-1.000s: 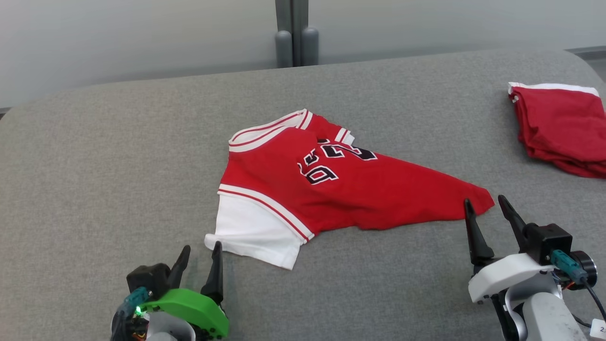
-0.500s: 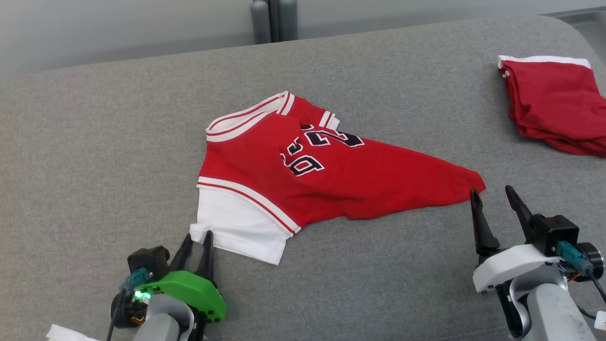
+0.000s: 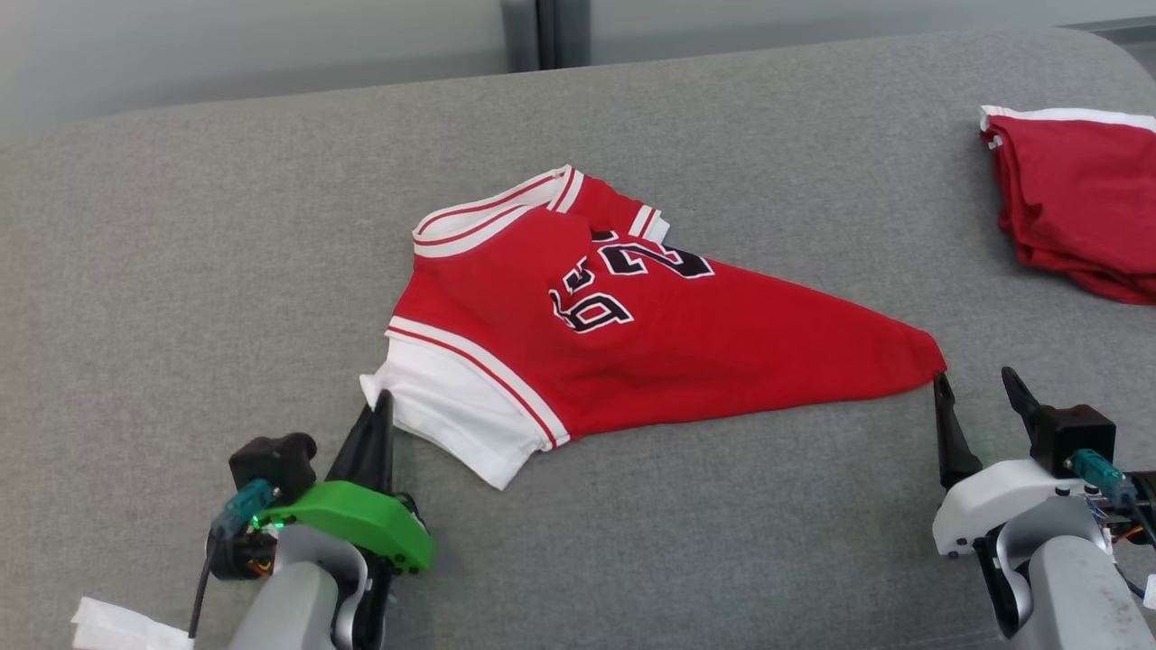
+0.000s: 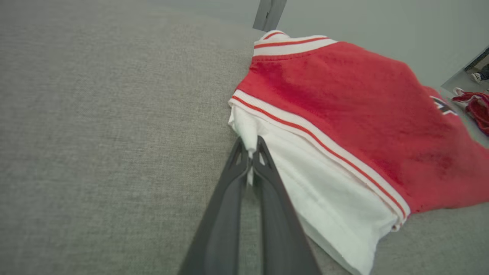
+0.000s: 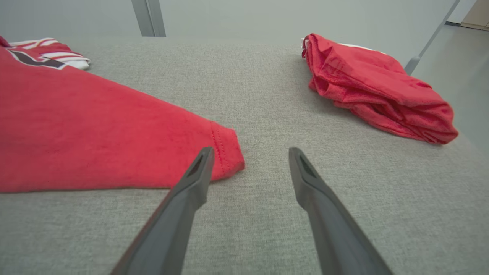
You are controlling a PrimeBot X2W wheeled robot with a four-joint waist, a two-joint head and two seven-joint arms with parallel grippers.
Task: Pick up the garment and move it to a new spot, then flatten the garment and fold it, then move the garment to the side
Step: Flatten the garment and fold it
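The left gripper (image 4: 250,142) is clamped on the corner of the jersey's (image 3: 650,361) white sleeve (image 4: 324,198). The jersey lies spread on the grey cushion (image 3: 181,271), reaching across to the right gripper (image 3: 974,377), whose fingers stand apart, the red hem corner poking just inside its left finger. Bare cushion lies left of the left gripper; a red cloth pile (image 3: 1075,208) sits well beyond the right one.

A crumpled red cloth (image 3: 1075,208) lies upper right on the grey padded surface (image 3: 181,226); a white scrap (image 3: 117,625) sits at lower left.
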